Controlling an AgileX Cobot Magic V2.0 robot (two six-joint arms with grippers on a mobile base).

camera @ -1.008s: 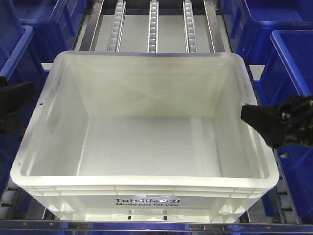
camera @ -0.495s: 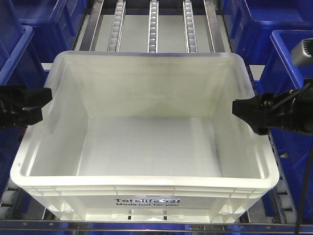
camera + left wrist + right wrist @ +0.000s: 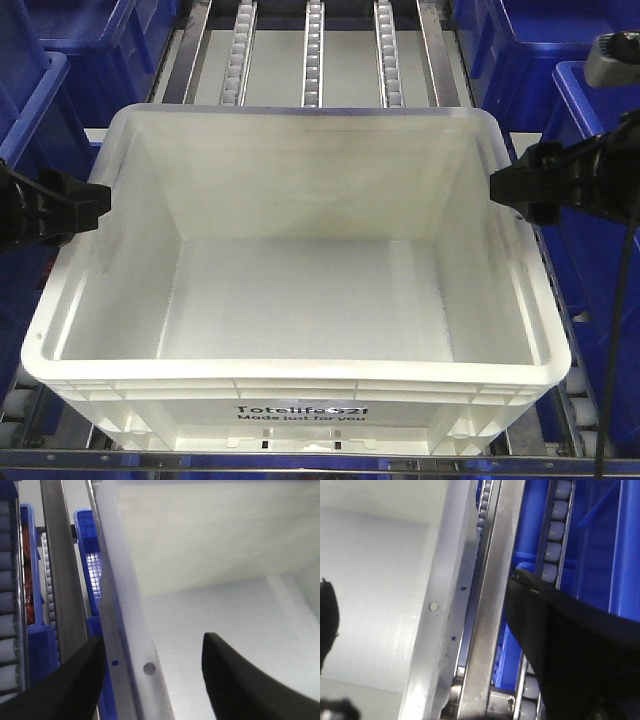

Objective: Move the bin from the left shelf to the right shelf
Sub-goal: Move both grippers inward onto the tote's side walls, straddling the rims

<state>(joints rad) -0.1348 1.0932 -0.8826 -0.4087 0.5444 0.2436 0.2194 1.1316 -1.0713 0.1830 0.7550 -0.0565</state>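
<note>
The left pincer (image 3: 152, 647) is spread apart, with one finger on each side of the left rim of the white bin (image 3: 300, 372). The right pincer (image 3: 420, 600), also apart, straddles the right rim. The bin sits on roller rails (image 3: 313, 50) between blue bins (image 3: 600, 110).

The only readable lettering is sitting on the near outer wall of the white bin (image 3: 150, 398), low at the middle, in the front-facing view. Black print (image 3: 285, 411) is running there in 2 lines. The upper, bolder line is reading "Totelife"; a bright glare is washing over the characters right after it, so what looks like "521" is only partly showing. The lower, smaller line is reading "Made just for you". Both lines are lying level and centred below the thick rim (image 3: 290, 372), above the slots (image 3: 300, 441) at the wall's foot.
</note>
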